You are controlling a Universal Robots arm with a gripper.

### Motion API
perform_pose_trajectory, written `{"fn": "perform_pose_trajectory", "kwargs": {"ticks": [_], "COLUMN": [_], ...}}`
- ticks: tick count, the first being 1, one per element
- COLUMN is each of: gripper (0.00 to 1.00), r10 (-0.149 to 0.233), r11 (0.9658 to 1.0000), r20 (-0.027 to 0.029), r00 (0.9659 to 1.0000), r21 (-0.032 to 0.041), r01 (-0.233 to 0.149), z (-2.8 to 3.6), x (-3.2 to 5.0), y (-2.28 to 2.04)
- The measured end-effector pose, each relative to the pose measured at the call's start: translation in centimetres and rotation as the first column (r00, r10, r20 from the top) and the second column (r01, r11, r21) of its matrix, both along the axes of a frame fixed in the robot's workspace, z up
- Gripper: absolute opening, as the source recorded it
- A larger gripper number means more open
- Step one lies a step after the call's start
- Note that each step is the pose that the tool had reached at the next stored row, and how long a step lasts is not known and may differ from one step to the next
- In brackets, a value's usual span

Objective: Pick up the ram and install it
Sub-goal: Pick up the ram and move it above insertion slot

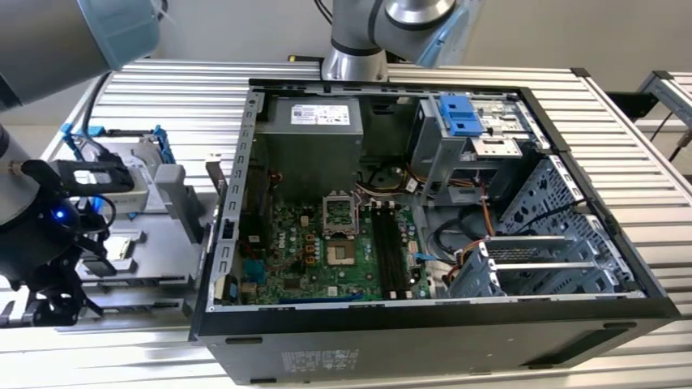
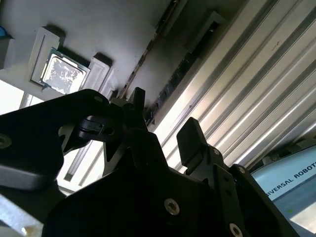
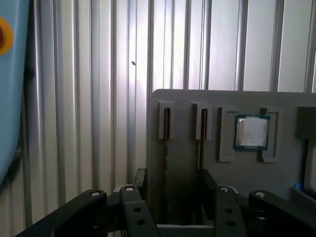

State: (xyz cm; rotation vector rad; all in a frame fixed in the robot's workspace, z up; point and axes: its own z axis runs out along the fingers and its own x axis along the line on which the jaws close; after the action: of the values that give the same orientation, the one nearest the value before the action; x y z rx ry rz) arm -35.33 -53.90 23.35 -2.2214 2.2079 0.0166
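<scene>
Jaws: black, angular, spread apart, gripping nothing, low over the tray.
Ram: slim dark stick, on edge in a tray slot just ahead.
Tray: matte grey, rounded corner.
Chip: square, silver, recessed nearby.
Worktop: ribbed aluminium past the tray's edge.
Case: open black tower, well apart.

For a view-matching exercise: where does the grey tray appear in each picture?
Exterior view: tray at the exterior view's left, beside the case.
First wrist view: tray beyond the jaws, carrying the chip.
Second wrist view: tray behind the jaws, chip on it.
Shared landmark: the ribbed table.
</scene>
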Motion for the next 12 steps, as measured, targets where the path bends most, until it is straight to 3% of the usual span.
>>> {"fn": "perform_pose_trajectory", "kwargs": {"ticks": [12], "gripper": [1.00], "r10": [-0.008], "r11": [1.0000], "r20": [0.0001], "r00": [1.0000], "r21": [0.0002], "r01": [0.008], "z": [-1.36], "x": [0.00], "y": [-0.50]}}
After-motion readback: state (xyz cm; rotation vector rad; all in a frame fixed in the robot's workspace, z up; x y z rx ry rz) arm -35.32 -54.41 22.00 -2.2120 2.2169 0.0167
